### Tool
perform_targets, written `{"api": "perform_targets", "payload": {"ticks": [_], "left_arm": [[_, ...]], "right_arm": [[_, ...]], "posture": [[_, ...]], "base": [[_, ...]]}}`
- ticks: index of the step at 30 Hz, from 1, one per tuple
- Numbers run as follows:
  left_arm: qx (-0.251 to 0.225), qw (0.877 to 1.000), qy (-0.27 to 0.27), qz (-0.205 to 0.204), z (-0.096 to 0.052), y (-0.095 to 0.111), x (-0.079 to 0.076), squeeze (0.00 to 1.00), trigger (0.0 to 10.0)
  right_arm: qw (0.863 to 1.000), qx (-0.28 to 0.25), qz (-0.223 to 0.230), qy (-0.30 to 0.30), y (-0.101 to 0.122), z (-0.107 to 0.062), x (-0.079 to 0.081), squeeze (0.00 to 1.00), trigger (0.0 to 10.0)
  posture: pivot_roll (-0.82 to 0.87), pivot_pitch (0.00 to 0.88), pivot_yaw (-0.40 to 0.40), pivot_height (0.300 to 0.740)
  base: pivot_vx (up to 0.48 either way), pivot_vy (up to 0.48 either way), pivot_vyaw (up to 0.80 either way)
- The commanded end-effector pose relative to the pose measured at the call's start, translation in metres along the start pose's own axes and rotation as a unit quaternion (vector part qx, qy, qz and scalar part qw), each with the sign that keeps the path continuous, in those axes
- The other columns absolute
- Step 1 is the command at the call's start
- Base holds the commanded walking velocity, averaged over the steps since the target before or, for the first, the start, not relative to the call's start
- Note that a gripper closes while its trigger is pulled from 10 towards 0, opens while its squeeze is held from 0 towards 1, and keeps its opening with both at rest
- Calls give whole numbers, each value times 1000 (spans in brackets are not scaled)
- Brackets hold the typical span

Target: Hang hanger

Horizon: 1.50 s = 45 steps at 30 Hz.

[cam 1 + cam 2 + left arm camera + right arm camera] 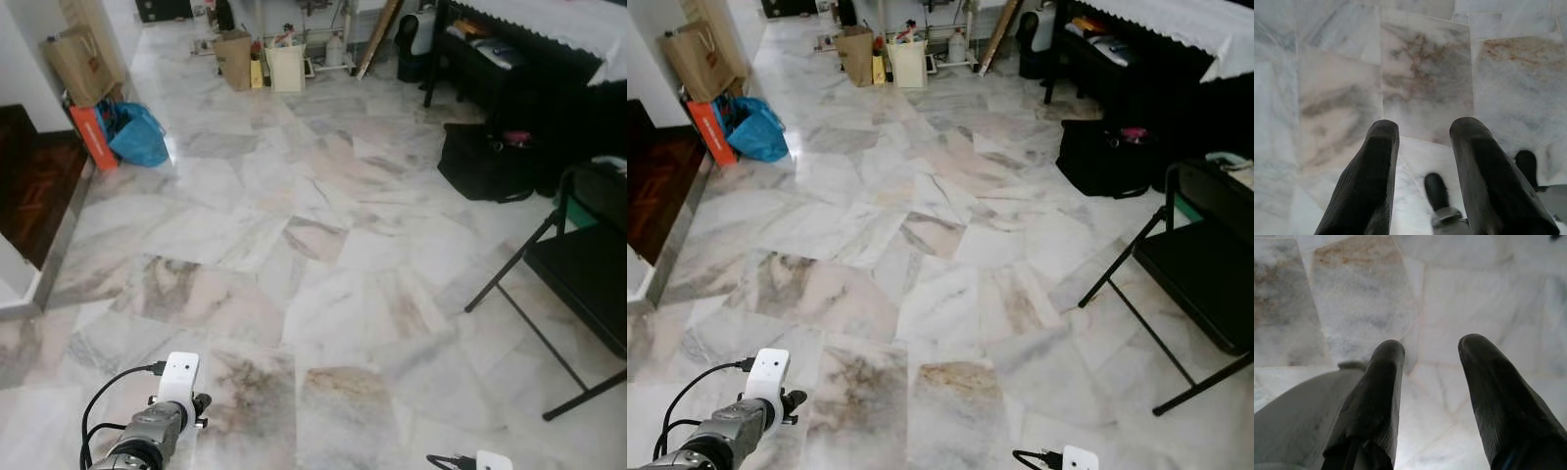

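A marble floor [294, 255] is seen from the head camera, spreading away towards a far wall. At the left edge a blue bag [136, 134] lies beside an orange box [93, 136], with a brown paper bag [80, 61] leaning behind them. Near the far wall a brown paper bag and a white tote bag are set side by side. On the right a black bag [482, 163] rests on the floor near a dark table [549, 69], and a black folding chair [578, 284] stands closer in. The silver left arm [147, 436] is held low at the bottom left. A hanger cannot be made out anywhere.

In the left wrist view, the left gripper [1422, 147] is shown with its fingers spread apart over the floor, nothing between them.

In the right wrist view, the right gripper [1432, 362] is likewise held apart and empty above the marble.
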<state>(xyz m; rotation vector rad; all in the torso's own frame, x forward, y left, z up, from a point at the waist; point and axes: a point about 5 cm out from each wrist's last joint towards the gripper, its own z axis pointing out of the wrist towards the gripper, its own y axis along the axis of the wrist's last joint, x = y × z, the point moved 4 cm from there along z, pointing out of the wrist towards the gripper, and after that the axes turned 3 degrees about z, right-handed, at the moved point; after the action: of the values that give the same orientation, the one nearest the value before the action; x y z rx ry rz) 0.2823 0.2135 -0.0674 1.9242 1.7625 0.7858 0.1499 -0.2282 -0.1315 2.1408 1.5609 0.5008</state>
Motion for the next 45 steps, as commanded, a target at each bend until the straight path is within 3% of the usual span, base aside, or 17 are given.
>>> {"api": "perform_targets", "payload": {"ticks": [1, 10, 17, 21, 24, 28, 36, 37, 38, 39, 45], "left_arm": [[3, 1000, 8, -8, 0, 1, 2, 0, 10000], [3, 999, 29, -24, 1, 6, 4, 0, 10000], [-4, 999, 37, -35, 0, 6, 10, 0, 10000], [33, 998, 40, -36, -1, -3, 13, 0, 10000], [35, 999, 38, -13, -1, -2, 14, 0, 10000], [-5, 998, 58, -12, -1, 3, 18, 0, 10000], [-104, 991, 83, -25, -6, 21, 21, 0, 10000], [-113, 989, 86, -30, -7, 22, 21, 0, 10000], [-122, 988, 90, -34, -8, 24, 21, 0, 10000], [-137, 985, 98, -41, -9, 25, 22, 0, 10000], [-175, 978, 101, -50, -13, 31, 22, 0, 10000]], "right_arm": [[1000, -2, -7, 5, 1, 0, 2, 0, 10000], [1000, -15, -16, 16, 9, 2, 6, 0, 10000], [999, -29, 15, 18, 10, 1, 10, 0, 10000], [999, -39, -29, 24, 13, 1, 12, 0, 10000], [998, -56, -15, 25, 16, 0, 12, 0, 10000], [995, -89, -34, 25, 24, -2, 12, 0, 10000], [992, -127, -7, -4, 30, -5, 4, 0, 10000], [985, -171, -8, -3, 50, -6, 4, 0, 10000], [968, -250, -13, 4, 89, -11, 7, 0, 10000], [935, -354, -20, 18, 138, -26, 12, 0, 10000], [897, -440, -26, 25, 162, -54, 13, 0, 10000]], "posture": [[-101, 0, -48, 740], [-55, 0, -41, 740], [-82, 0, 8, 740], [-84, 0, 17, 740], [-85, 0, 18, 740], [-115, 0, 22, 740], [-116, 0, 17, 740], [-116, 0, 17, 740], [-117, 0, 17, 740], [-124, 0, 18, 740], [-125, 0, 17, 740]], "base": [[0, 0, 0], [0, 0, 0], [0, 0, 0], [0, 0, 0], [0, 0, 0], [0, 0, 0], [0, 0, 0], [0, 0, 0], [0, 0, 0], [0, 0, 0], [0, 0, 0]]}}
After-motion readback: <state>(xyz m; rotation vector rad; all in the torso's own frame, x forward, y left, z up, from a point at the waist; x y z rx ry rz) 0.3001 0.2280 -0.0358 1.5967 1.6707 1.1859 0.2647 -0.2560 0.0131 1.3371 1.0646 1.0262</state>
